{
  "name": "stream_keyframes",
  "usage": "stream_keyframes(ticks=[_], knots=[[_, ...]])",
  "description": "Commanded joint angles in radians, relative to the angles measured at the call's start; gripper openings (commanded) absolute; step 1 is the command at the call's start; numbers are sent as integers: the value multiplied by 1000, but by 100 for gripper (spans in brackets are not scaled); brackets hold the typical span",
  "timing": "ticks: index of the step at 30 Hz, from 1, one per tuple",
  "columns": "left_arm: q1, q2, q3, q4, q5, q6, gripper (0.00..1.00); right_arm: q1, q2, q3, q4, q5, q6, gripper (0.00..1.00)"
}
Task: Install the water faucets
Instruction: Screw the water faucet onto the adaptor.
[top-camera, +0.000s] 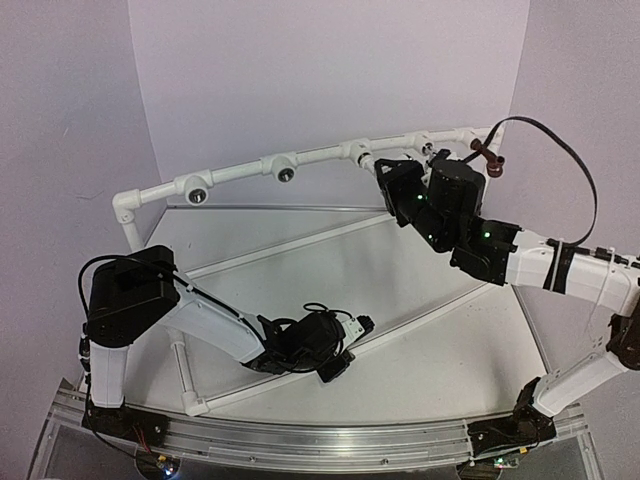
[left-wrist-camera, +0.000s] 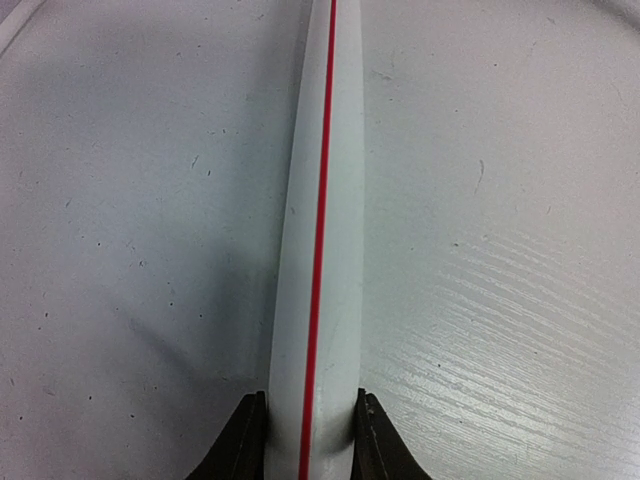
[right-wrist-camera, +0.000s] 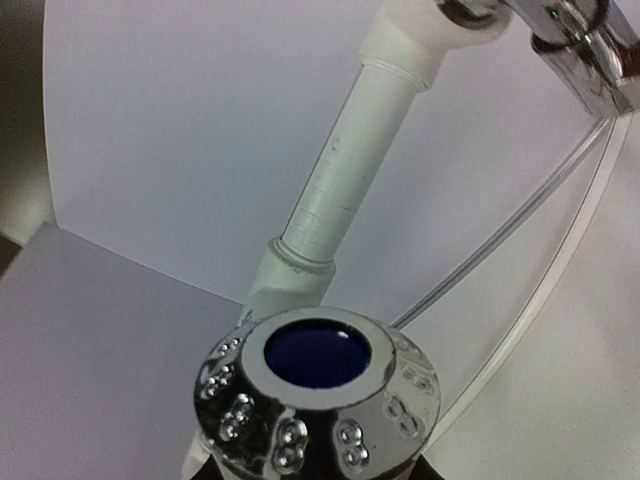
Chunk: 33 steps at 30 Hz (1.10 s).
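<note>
My right gripper (top-camera: 388, 175) is raised at the white pipe frame (top-camera: 320, 156), near one of its fittings. In the right wrist view it (right-wrist-camera: 315, 468) is shut on the white plastic faucet (right-wrist-camera: 320, 400), whose shiny silver dimpled knob with a dark blue cap fills the foreground; the fingers barely show beneath it. The dark red-brown faucet (top-camera: 487, 155) sits at the right end of the frame. My left gripper (top-camera: 348, 347) is low on the table, and in the left wrist view (left-wrist-camera: 310, 405) it is shut on a white bar with a red stripe (left-wrist-camera: 322, 230). The white plastic faucet is in my right gripper.
Two white tee sockets with dark holes (top-camera: 197, 192) (top-camera: 285, 173) face forward on the left half of the frame. A second shiny metal part (right-wrist-camera: 580, 50) hangs by a far fitting. A black cable (top-camera: 560, 140) arcs over the right arm. Grey walls close in behind.
</note>
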Motion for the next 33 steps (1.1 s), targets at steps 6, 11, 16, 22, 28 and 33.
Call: stream_keyframes(ticks=[6,11,16,22,28,33], knots=[[10,143,-99,-332,23,-163,0,-33,-46,-26,155,-89,445,0],[9,145,-97,-333,22,-162,0,-33,-95,-37,162,-123,269,35],[9,145,-95,-333,23,-161,0,-33,-150,-74,156,-181,138,75],[9,145,-95,-333,22,-160,0,-32,-243,-82,-90,-227,57,98],[9,146,-94,-331,26,-157,0,-34,-390,-162,-295,-99,16,98],[9,146,-93,-331,25,-158,0,-34,-400,-44,-355,-234,-575,98]])
